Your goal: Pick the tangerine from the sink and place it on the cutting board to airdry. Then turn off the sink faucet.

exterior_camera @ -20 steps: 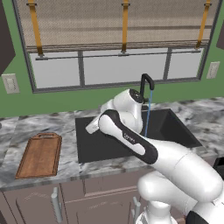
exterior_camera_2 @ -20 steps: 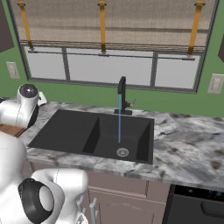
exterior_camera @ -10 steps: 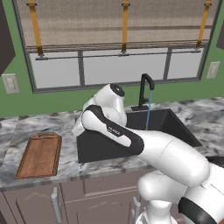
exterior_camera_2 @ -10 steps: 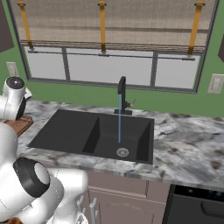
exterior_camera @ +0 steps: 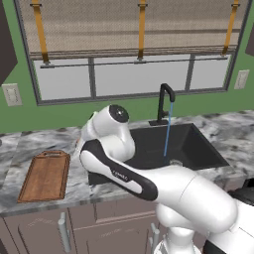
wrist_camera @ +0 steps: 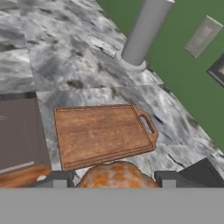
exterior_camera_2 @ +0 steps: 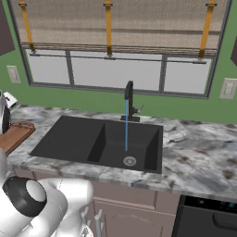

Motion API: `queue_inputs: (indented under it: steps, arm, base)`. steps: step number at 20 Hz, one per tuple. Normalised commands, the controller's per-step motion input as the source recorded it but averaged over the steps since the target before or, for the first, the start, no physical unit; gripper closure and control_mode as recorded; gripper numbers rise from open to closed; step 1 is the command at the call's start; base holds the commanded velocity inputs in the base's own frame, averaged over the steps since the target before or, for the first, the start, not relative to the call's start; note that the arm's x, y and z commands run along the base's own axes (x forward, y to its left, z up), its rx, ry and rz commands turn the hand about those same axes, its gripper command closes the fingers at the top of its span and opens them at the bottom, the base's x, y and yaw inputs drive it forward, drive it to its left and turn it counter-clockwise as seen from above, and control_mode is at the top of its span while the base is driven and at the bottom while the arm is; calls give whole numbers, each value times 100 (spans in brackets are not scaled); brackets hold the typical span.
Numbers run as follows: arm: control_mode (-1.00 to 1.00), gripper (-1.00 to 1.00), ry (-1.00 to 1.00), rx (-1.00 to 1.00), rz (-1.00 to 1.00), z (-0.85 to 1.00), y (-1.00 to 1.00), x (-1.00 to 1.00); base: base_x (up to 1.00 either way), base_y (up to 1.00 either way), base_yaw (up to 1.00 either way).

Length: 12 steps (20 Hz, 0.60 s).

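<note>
Up high over the counter, gripper (wrist_camera: 115,178) pinching the tangerine (wrist_camera: 114,175) between its two dark fingertips (wrist_camera: 56,179) — fruit sitting at the bottom of the hand view, mottled orange, flanked on both sides by the tips. Beyond it, down below on the grey marbled counter (wrist_camera: 65,65), the cutting board (wrist_camera: 103,134): reddish-brown, raised rim, handle cut-out at the short end pointing toward the green wall. Bare on top. Near that end, standing upright on the counter, a grey cylinder (wrist_camera: 143,33) on a round foot. On the wall, a pale switch plate (wrist_camera: 202,36).

From the left base view, white arm (exterior_camera: 119,163) bent across the front of the sink (exterior_camera: 186,146), its rounded joint raised between basin and board (exterior_camera: 45,174); hand itself hidden behind the arm. Board lying flat on the counter, well left of the sink.

Over the black basin (exterior_camera_2: 74,141), the sink faucet (exterior_camera_2: 129,101) standing at the back rim — a thin blue stream (exterior_camera_2: 126,127) running straight down from the spout to just above the round metal drain (exterior_camera_2: 129,161). Edge of the board (exterior_camera_2: 13,136) at the far left of the right base view.
</note>
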Motion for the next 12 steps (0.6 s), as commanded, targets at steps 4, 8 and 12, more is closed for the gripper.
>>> queue_inputs:
  steps: [4,8,12]
  arm:
    - [-100,100,-3,-12,-6,0,17,-6]
    - [-100,100,0,-11,-7,0,19,-1]
    - [-100,100,0,-5,-2,0,28,0]
  base:
    - [0,0,0]
    - [0,0,0]
    - [0,0,0]
